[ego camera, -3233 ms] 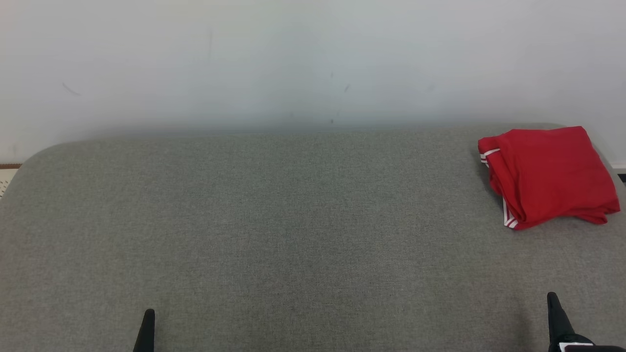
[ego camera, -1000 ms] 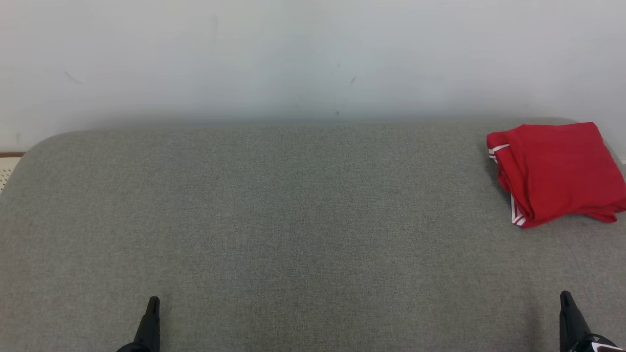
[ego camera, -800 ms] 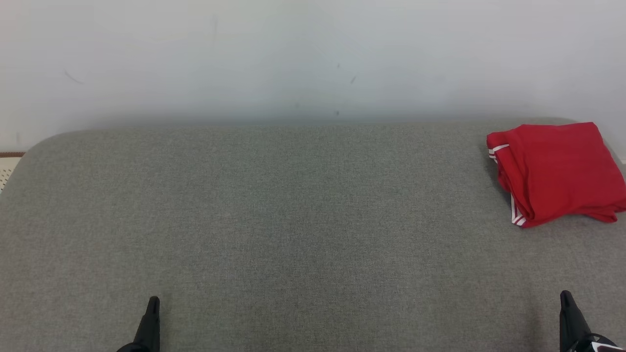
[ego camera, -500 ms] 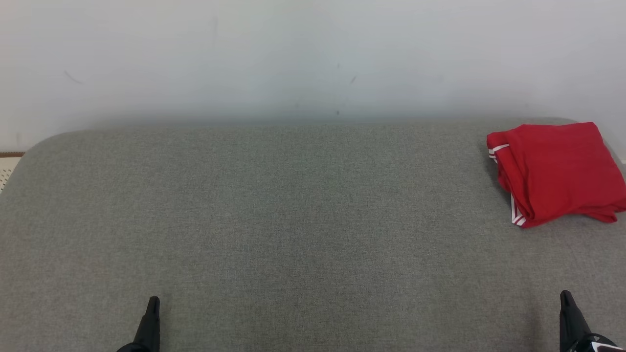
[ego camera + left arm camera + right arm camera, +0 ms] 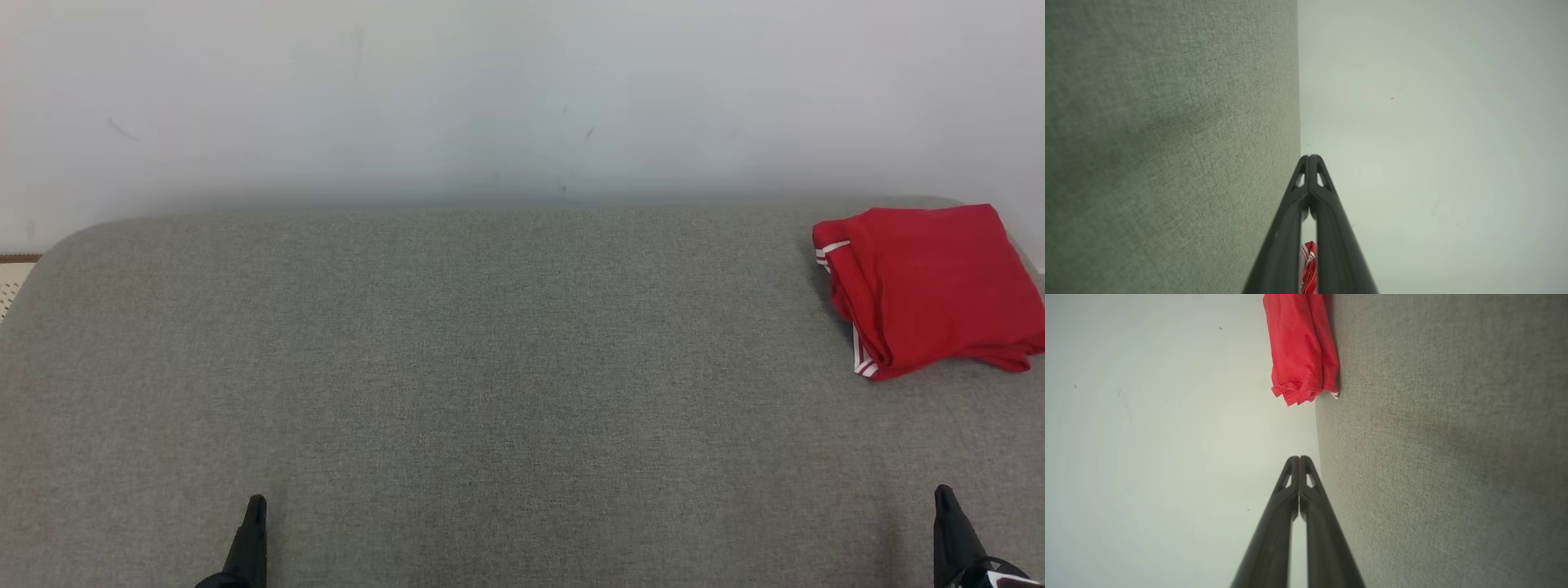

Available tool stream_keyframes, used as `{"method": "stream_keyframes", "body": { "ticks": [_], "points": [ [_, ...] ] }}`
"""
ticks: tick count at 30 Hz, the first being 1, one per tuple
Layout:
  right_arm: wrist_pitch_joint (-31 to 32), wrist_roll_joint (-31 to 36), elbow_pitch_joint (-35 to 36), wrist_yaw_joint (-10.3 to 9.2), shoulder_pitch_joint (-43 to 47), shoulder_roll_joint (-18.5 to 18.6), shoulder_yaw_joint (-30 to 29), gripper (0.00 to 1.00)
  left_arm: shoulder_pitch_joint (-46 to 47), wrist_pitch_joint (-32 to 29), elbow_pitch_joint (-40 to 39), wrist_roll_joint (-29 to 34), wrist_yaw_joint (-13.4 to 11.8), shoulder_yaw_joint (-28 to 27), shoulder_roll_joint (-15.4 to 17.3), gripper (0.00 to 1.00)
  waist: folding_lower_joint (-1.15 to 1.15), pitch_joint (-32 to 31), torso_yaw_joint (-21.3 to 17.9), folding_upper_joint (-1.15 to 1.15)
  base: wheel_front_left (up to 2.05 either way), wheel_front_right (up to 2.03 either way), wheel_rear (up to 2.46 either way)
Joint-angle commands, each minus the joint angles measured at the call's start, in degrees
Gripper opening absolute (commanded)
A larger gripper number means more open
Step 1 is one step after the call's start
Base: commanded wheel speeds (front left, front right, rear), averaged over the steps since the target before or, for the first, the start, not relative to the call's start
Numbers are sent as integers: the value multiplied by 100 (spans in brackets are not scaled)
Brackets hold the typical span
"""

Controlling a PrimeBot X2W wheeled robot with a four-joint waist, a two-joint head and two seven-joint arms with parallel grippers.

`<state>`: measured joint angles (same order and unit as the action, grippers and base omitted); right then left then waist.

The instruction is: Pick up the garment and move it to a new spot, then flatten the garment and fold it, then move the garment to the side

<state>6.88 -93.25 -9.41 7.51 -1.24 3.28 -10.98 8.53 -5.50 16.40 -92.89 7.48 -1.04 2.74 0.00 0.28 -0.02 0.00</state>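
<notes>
**Spotter:** What's the biggest thing on your head camera?

**Operator:** The grey fabric pad (image 5: pixel 490 367), coarse weave with rounded far corners, running down to the bottom edge of my view. Above it I have the pale wall across the top. It's plain apart from a few small dark marks.

**Spotter:** Where's the garment?

**Operator:** The red garment (image 5: pixel 931 286) lies on the pad at its far right corner, close to the wall and well apart from both my grippers. It's folded into a rough, thick square with several layers stacked. Its right side reaches the edge of the frame. My right wrist camera shows it ahead of the fingers, resting on the pad with its bunched edges towards me.

**Spotter:** And your tools?

**Operator:** My left gripper (image 5: pixel 256 501) sits at the lower left over the pad. Its wrist camera shows the two dark fingers pressed tip to tip with nothing between them. My right gripper (image 5: pixel 944 492) sits at the lower right, also pinched closed and empty. I can't tell whether either tip touches the fabric.

**Spotter:** Anything smaller?

**Operator:** There are white stripes (image 5: pixel 857 359) along the garment's left fold edges. At the far left edge, beside the pad, I see a sliver of cream dotted surface (image 5: pixel 8 296) under a thin brown strip. I can't make out what it is.
</notes>
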Motion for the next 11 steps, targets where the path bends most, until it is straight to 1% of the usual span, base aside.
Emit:
{"method": "stream_keyframes", "body": {
  "ticks": [1, 11],
  "points": [
    [9, 19, 2, -4, -13, -13, -12, 0, 42, -19, 17, -18, 19, 2, 26, 0, 0, 0, 0, 0, 0, 0, 0],
    [13, 25, 1, -4, -15, -19, -18, 0, 42, -20, 17, -18, 19, 3, 26, 0, 0, 0, 0, 0, 0, 0, 0]
  ]
}}
